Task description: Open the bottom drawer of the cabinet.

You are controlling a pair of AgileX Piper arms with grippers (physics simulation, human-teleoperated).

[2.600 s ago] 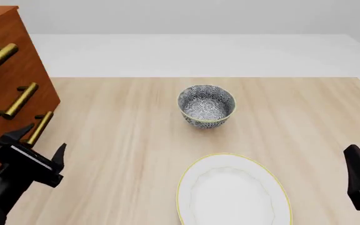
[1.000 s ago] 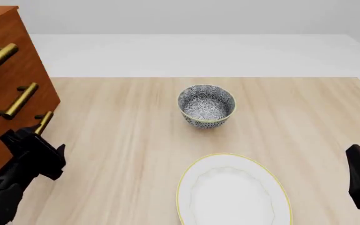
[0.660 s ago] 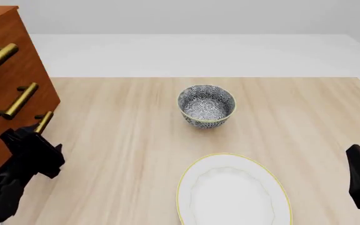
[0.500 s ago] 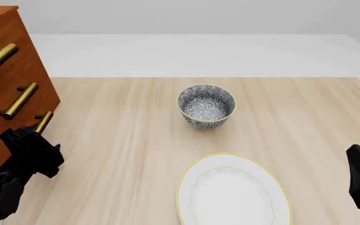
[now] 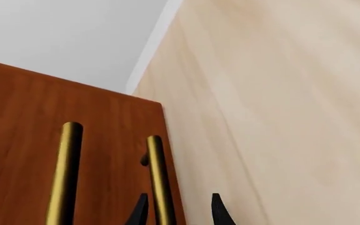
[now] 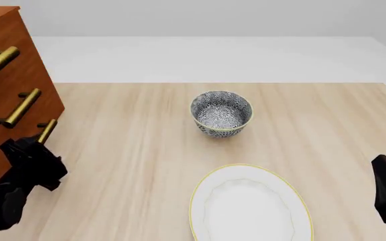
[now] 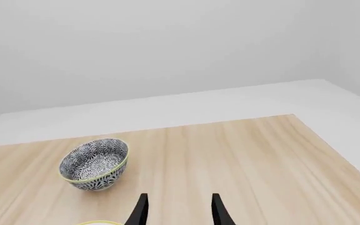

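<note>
The cabinet [image 6: 15,75] stands at the table's left edge, its three drawer fronts flush. The bottom drawer [image 6: 2,153] carries a brass handle [image 6: 45,131], the one nearest the tabletop. My left gripper [image 6: 37,156] is up against that drawer front. In the left wrist view this handle [image 5: 157,168] runs between the fingertips of the left gripper [image 5: 178,211], close to one finger, with a gap on the other side, so the gripper is open around it. My right gripper [image 7: 178,211] is open and empty at the table's near right [image 6: 384,175].
A patterned bowl [image 6: 221,113] sits mid-table, also in the right wrist view [image 7: 95,163]. A white plate with a yellow rim [image 6: 200,201] lies near the front edge. The two upper handles [image 6: 17,108] jut out above my left gripper.
The left gripper has moved left and in toward the cabinet, from beside the bottom handle to straddling it, and has barely shifted in the last half second. The right arm has not moved.
</note>
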